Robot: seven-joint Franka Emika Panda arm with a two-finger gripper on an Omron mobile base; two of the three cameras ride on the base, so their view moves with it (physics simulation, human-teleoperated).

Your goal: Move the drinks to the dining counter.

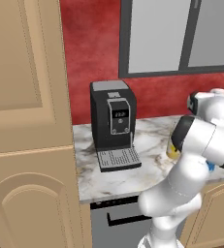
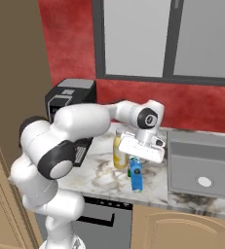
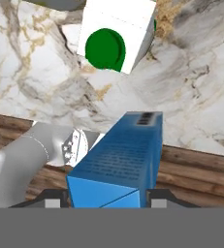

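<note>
The slim blue carton [image 3: 118, 160] stands near the front edge of the marble worktop [image 1: 128, 174], and my gripper [image 3: 106, 201] reaches down over it from above. Both fingertips [image 3: 159, 201] press against its sides, so the gripper is shut on the blue carton [image 2: 136, 179]. Just behind it stands the green-and-white carton [image 3: 116, 36], its round green cap facing the hand camera. The yellow bottle [image 2: 119, 155] stands upright to the left of my hand [image 2: 136, 163]; a sliver of the bottle [image 1: 171, 149] also shows behind my forearm. The dining counter is out of view.
A black coffee machine [image 1: 111, 121] stands on the worktop to the left of the drinks. A grey sink [image 2: 201, 165] is sunk into the worktop on the right. A tall tan cabinet [image 1: 26, 121] borders the left end, and a red wall with a window rises behind.
</note>
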